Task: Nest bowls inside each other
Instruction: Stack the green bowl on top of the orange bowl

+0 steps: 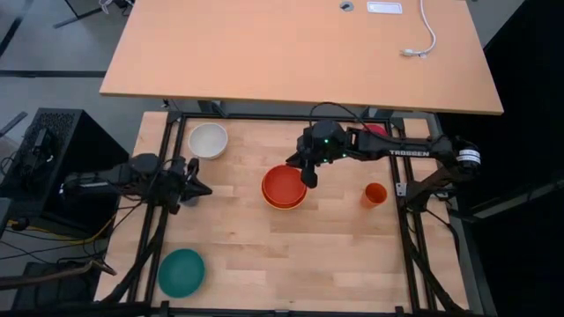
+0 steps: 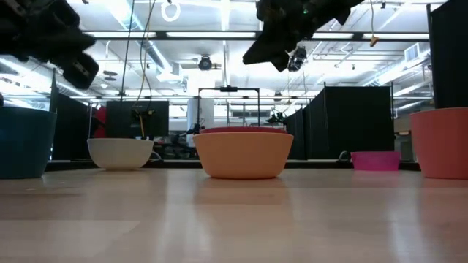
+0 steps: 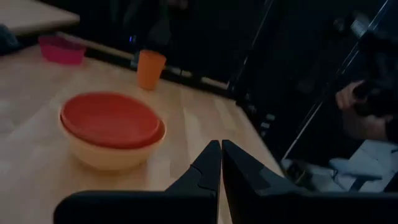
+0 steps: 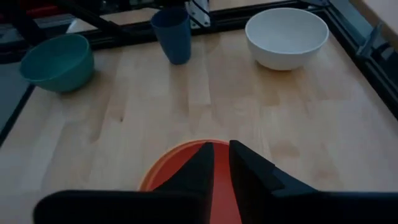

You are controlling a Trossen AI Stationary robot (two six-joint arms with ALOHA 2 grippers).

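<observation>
A red bowl (image 1: 284, 183) sits nested in an orange bowl (image 2: 243, 157) at the table's middle. The white bowl (image 1: 208, 141) stands at the far left, the teal green bowl (image 1: 181, 272) at the near left, and the magenta-pink bowl (image 2: 375, 161) at the far right, partly under my right arm. My right gripper (image 1: 308, 176) hangs above the red bowl's far right rim, all but shut, with nothing between its fingers (image 4: 205, 158). At the left edge my left gripper (image 1: 198, 187) is shut and empty, pointing level toward the nested pair.
A small orange cup (image 1: 374, 195) stands to the right of the nested bowls. A small dark blue cup (image 4: 172, 34) stands by my left gripper. Bare wood lies along the near edge between the teal bowl and the right frame (image 1: 407, 255). A person (image 3: 367, 99) sits beyond the table's near side.
</observation>
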